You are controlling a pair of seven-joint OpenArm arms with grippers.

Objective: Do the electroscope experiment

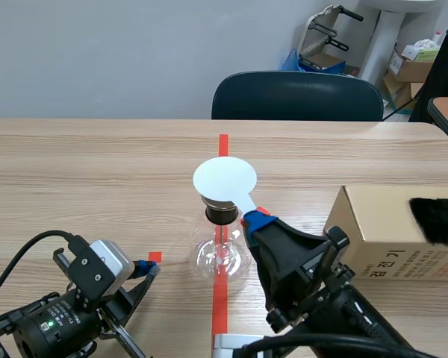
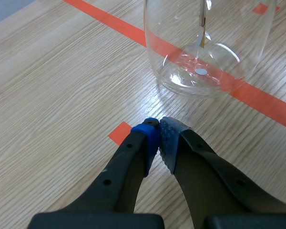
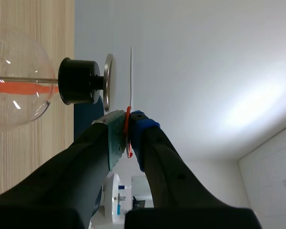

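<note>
A white disc [image 1: 224, 179] is grasped by the right tool [image 3: 128, 121] just above the electroscope [image 1: 220, 252]; the left tool [image 2: 158, 137] is clenched, empty.

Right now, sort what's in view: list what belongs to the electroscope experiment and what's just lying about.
Belongs: electroscope flask, black stopper, white disc gripped by the right pincer above it, left pincer shut beside the flask, black furry cloth (probably for rubbing).
Lying about: cardboard box, dark chair behind the table.
</note>
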